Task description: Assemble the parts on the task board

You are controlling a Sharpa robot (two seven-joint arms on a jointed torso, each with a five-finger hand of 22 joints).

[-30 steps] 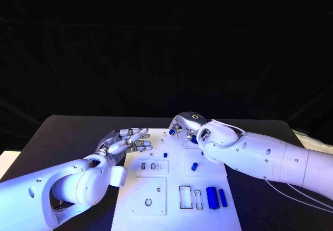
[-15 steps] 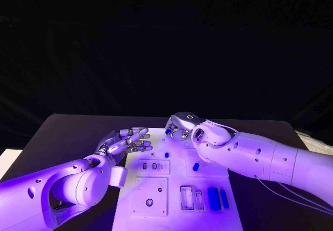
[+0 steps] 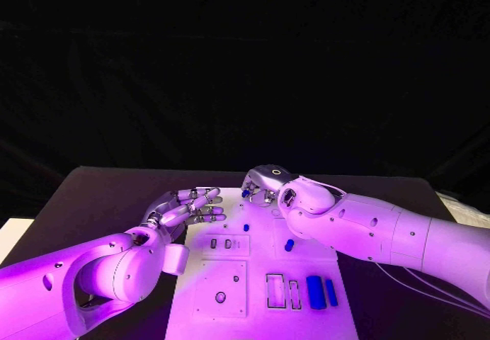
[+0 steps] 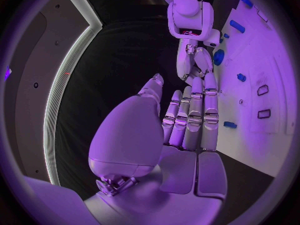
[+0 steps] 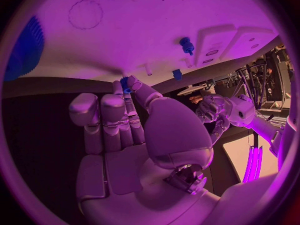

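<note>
— What lies closest to you on the task board [image 3: 219, 273]?

— At the near end, well short of both my hands, a wide blue bar [image 3: 316, 292] with a thin blue bar [image 3: 331, 291] just beside it. Two open rectangular slots [image 3: 274, 290] sit next to them, toward my left arm's side.

— And further up?

— A short blue piece [image 3: 289, 245] lies on the board under my right forearm. A small blue peg [image 3: 246, 227] stands just nearer me than my right hand [image 3: 263, 186], between it and my left hand [image 3: 192, 206].

— What is the left hand doing?

— It holds nothing. Its fingers are stretched out and the thumb is apart from them, reaching over the board's edge on my left arm's side, with the black table [image 3: 102, 191] beneath the wrist. The fingertips do not touch the plate.

— And the right hand?

— It is at the far end of the board, beyond my left hand, with the fingers curled down. In the right wrist view, a small blue part [image 5: 127, 83] is pinched at the fingertips, close above the white plate.

— Anything beside it?

— A blue disc [image 5: 25, 50] lies on the board near that hand.
</note>
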